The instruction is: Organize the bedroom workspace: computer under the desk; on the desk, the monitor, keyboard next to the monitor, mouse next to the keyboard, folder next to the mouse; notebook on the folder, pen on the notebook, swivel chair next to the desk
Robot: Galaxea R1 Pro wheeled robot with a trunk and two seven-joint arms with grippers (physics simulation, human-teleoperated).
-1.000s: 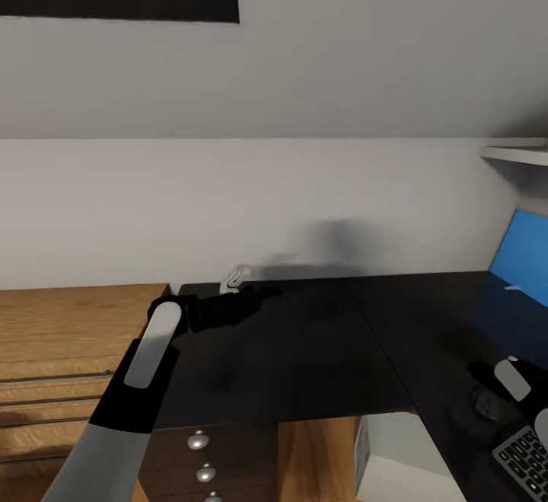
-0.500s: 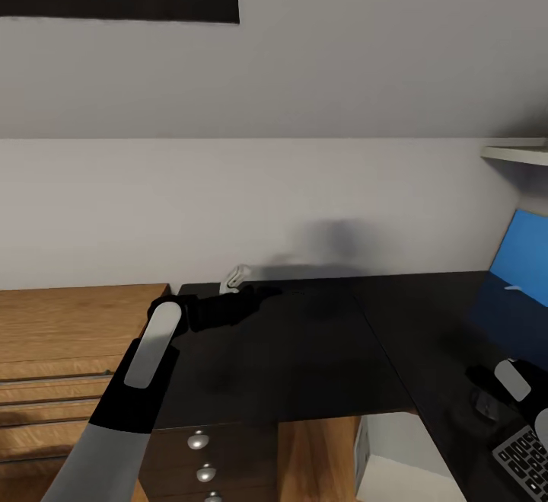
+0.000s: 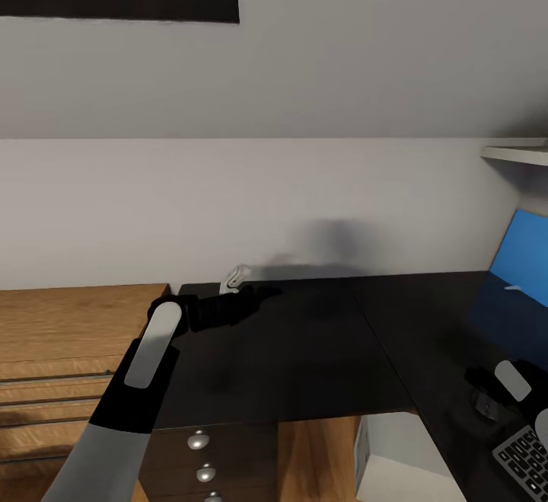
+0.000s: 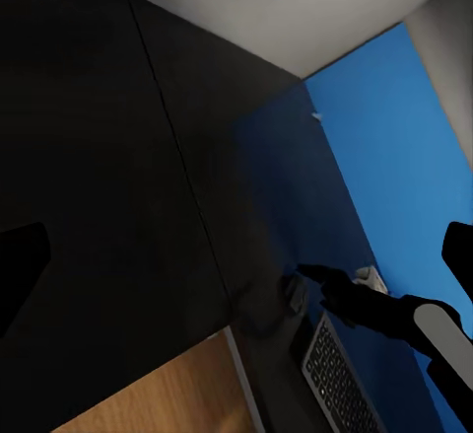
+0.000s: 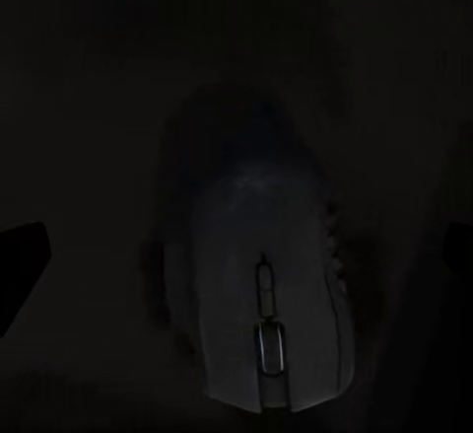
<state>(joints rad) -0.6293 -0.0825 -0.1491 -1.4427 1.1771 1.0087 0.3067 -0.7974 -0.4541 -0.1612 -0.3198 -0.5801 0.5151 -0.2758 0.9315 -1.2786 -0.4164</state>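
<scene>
Mouse (image 5: 268, 305) lies on the black desk (image 3: 304, 350), directly below the right gripper (image 3: 487, 395) and just beside the top corner of the keyboard (image 3: 525, 460). In the right wrist view the mouse sits centred between the two dark fingertips at the frame edges, scroll wheel visible; the jaws stand apart and nothing is held between them. The body reads as a small, rigid, light shell with a rounded, smooth top, so it is likely to slip under a pinch from above or on the curved back. Recommended hold: across the two flanks, at the waist near the scroll wheel, where the sides run closest to parallel. Moderate closing force should suffice; the shell is not fragile, but a tilted grip may squirt it sideways across the smooth desk. The grey body shows against the black top, and the fingers do not yet touch the flanks. The left gripper (image 3: 247, 300) hovers by the left side of the desk, away from the wall; its fingertips show wide apart in the left wrist view, empty. The blue panel (image 3: 521, 258) stands behind the desk's right wing. Placement beside the keyboard appears nearly satisfied already.
</scene>
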